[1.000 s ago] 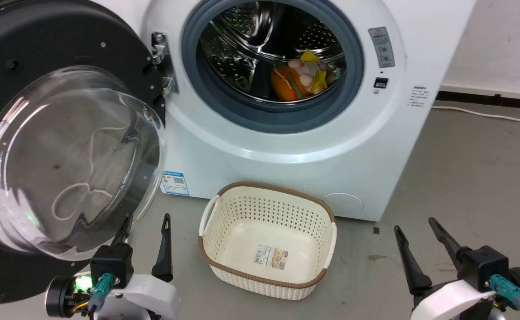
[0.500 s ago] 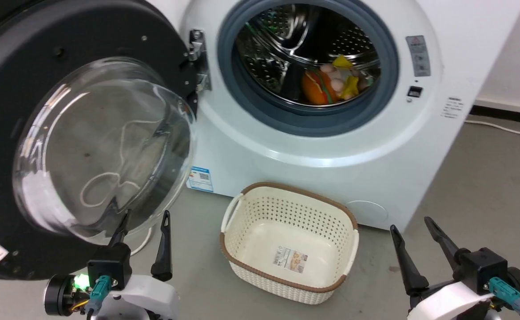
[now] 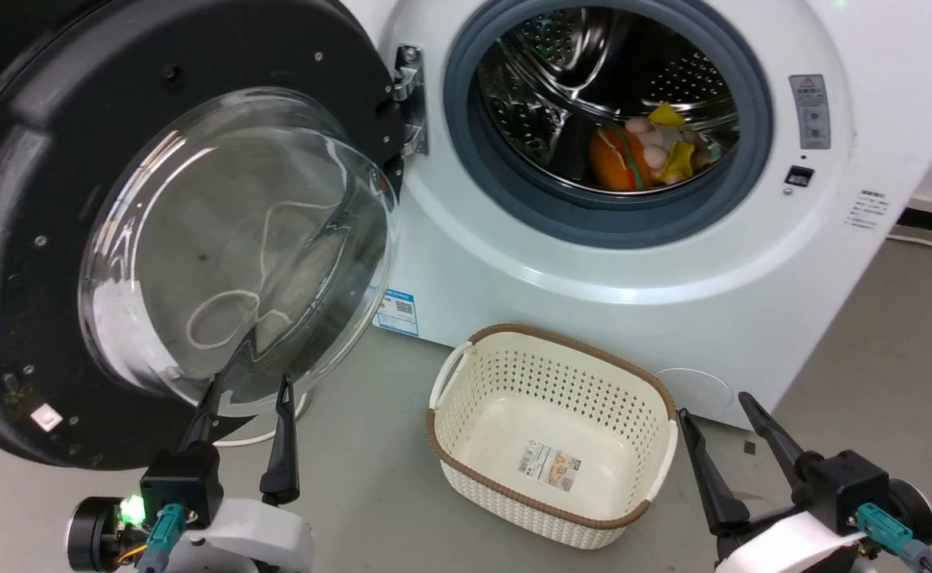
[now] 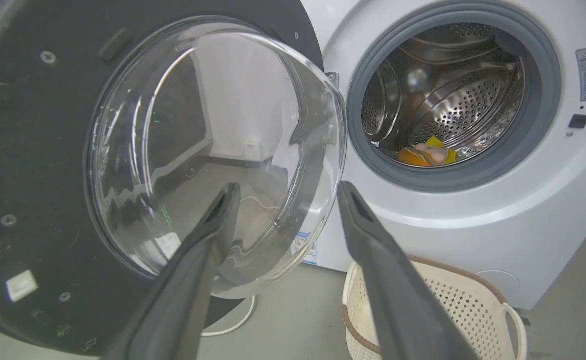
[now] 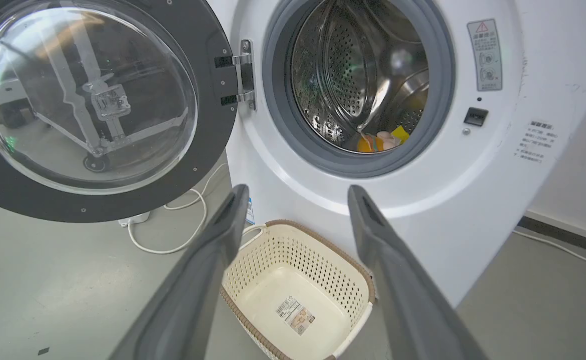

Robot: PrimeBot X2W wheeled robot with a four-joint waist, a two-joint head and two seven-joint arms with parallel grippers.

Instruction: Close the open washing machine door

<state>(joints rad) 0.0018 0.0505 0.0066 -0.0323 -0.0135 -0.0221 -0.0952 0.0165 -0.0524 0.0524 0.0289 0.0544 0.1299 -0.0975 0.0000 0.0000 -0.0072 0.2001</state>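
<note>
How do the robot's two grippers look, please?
The left gripper and right gripper look alike: two long, dark, tapering fingers on a black block, a white wrist shell and a teal cable plug. A green light glows beside the left one.

Left hand (image 3: 251, 380) and right hand (image 3: 713, 404) — both spread, empty.

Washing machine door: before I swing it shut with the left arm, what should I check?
1. Washing machine door wide open on its hinge: ok.
2. Left gripper open, empty, just before the glass window: ok; touching it: cannot tell.
3. Right gripper open, empty, apart from the door: ok.
4. Toys lie inside the drum, nothing over the grey gasket: ok.
5. Cream basket on the floor below the opening; whether the door clears it: cannot tell.
</note>
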